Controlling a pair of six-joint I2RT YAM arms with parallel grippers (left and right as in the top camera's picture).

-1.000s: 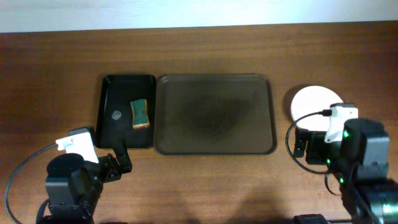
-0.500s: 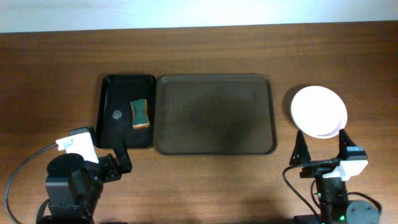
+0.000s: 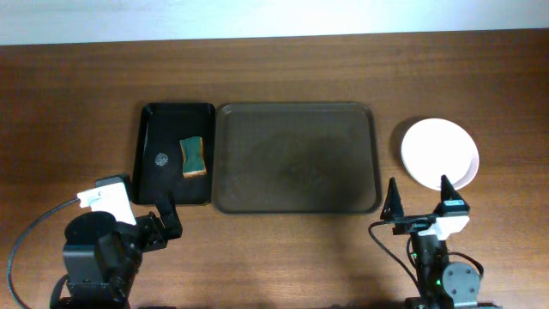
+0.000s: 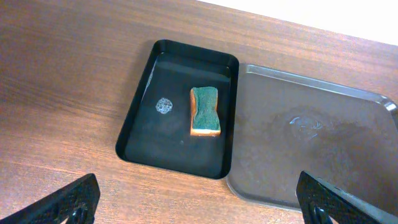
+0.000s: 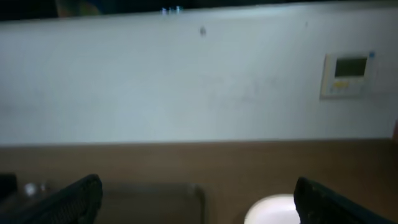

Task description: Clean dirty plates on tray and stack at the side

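Observation:
White plates (image 3: 440, 154) lie stacked on the table right of the dark-brown tray (image 3: 296, 159); how many I cannot tell. The tray holds nothing and shows only a faint wet sheen. My right gripper (image 3: 419, 202) stands open at the front of the table, just short of the stack and holding nothing. Its wrist view is blurred and looks level across the table, with a plate (image 5: 273, 211) low between the open gripper (image 5: 199, 208) fingers. My left gripper (image 3: 163, 223) is open near the front left, with its jaws wide apart in the left wrist view (image 4: 199, 211) over bare wood.
A smaller glossy black tray (image 3: 154, 129) sits against the brown tray's left side, holding a green and orange sponge (image 3: 194, 157) and a small foam spot (image 3: 159, 158). A wall with a thermostat (image 5: 348, 74) lies beyond the table's far edge.
My right arm has drawn back from over the plates to the table's front edge and folded low, uncovering the stack. The left arm has not moved.

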